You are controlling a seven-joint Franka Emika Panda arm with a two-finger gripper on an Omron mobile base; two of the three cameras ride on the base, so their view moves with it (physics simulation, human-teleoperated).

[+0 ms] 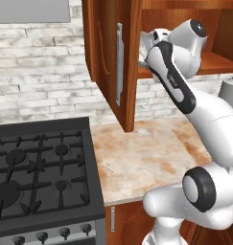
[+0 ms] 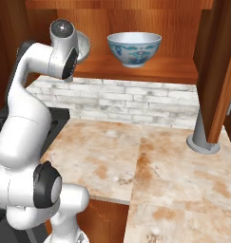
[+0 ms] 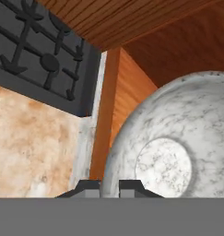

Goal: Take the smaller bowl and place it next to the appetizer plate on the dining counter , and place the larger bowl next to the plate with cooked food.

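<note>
Smaller bowl [image 3: 178, 152] directly ahead of gripper [image 3: 109, 186], inside open wall cabinet, rim pinched between closed fingertips. Larger bowl [image 2: 134, 48] on same shelf, off to side. Risks: thin rim grip slips on withdrawal; bowl clips cabinet door [image 1: 110, 62]; drops onto worktop [image 1: 151, 153] below.
</note>
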